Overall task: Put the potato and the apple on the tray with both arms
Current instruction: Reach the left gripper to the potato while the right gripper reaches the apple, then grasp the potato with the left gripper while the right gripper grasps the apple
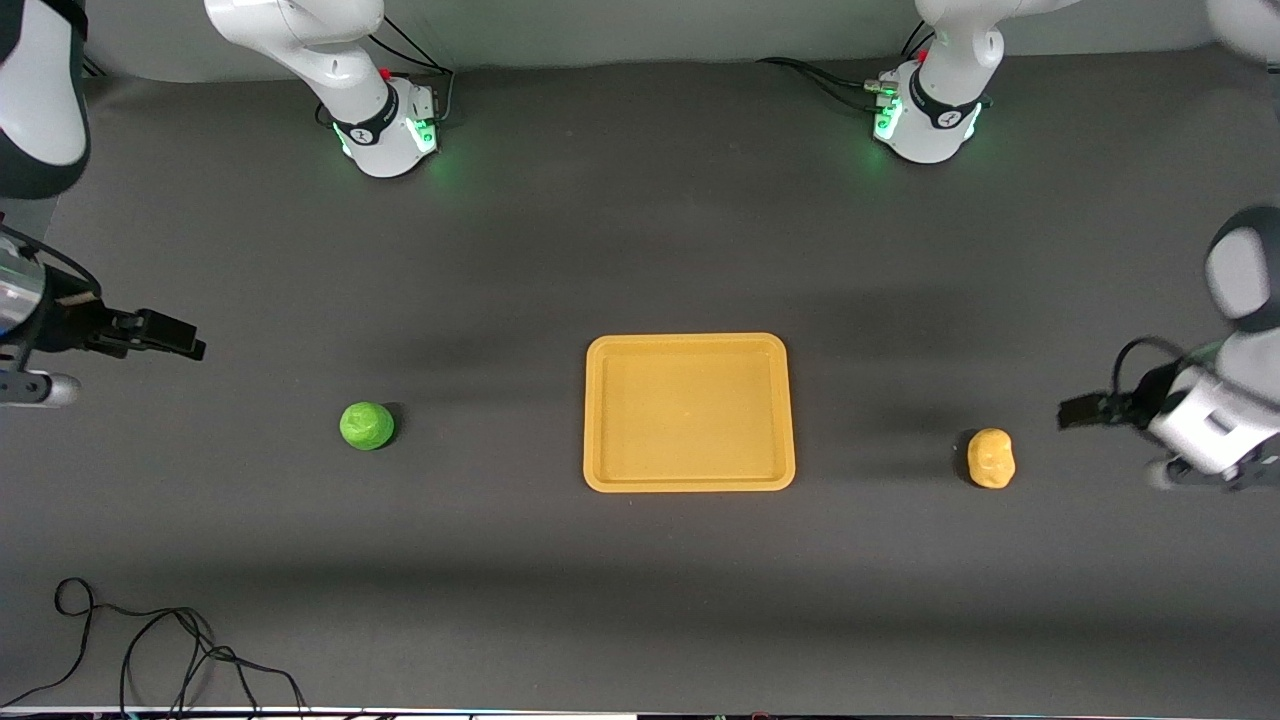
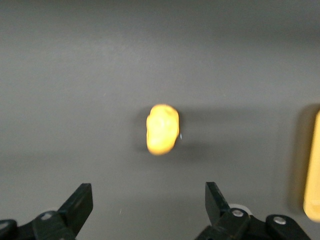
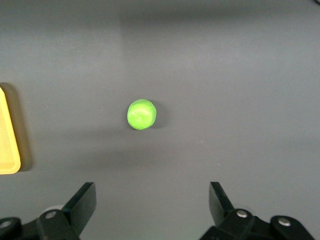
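The yellow-orange tray (image 1: 602, 470) lies empty at the middle of the table. The yellow-tan potato (image 1: 991, 458) lies on the table toward the left arm's end; it also shows in the left wrist view (image 2: 162, 129). My left gripper (image 1: 1078, 412) is open and empty in the air, beside the potato and apart from it (image 2: 149, 200). The green apple (image 1: 366, 426) lies toward the right arm's end; it also shows in the right wrist view (image 3: 142, 114). My right gripper (image 1: 175, 337) (image 3: 152, 199) is open and empty, up over the table well clear of the apple.
A black cable (image 1: 150, 650) lies looped on the table near the front edge at the right arm's end. The tray's edge shows in the left wrist view (image 2: 314, 175) and in the right wrist view (image 3: 7, 140). The two arm bases (image 1: 385, 130) (image 1: 925, 120) stand at the back.
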You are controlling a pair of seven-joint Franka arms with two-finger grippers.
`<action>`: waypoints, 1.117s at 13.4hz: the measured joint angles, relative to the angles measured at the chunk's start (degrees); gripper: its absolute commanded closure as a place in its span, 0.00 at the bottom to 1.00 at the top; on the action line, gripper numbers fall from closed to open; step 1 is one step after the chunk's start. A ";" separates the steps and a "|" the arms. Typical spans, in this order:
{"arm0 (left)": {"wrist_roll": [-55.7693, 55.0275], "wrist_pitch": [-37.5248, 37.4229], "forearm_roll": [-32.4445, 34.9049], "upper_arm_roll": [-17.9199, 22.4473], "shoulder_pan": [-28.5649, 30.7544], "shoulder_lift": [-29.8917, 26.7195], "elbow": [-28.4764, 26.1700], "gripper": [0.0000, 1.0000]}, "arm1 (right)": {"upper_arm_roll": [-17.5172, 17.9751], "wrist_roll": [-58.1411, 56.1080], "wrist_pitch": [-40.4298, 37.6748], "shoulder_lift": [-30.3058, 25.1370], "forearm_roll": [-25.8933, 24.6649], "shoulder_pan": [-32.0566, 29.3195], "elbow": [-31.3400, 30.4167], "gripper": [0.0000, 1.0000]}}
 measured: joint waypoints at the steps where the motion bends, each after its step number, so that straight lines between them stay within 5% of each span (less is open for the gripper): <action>1: 0.00 2.17 0.02 -0.06 -0.07 2.46 -0.11 0.00 | 0.14 0.00 0.49 0.72 0.00 0.16 -0.17 0.00; 9: -0.07 20.15 0.09 -0.32 -1.57 12.91 -8.14 0.02 | 0.84 0.14 16.53 4.91 0.01 1.37 -11.60 0.00; 10: -0.07 20.64 0.10 -0.32 -1.64 13.27 -8.38 0.11 | 0.86 0.25 18.43 6.29 0.04 1.38 -12.63 0.00; 13: -0.07 21.27 0.38 -0.33 -1.96 13.49 -8.80 0.62 | 1.28 0.69 28.82 8.49 0.36 1.37 -18.20 0.00; 15: -0.07 21.28 0.58 -0.33 -2.00 13.39 -8.76 0.77 | 2.29 2.86 35.66 9.06 2.38 1.33 -22.63 0.00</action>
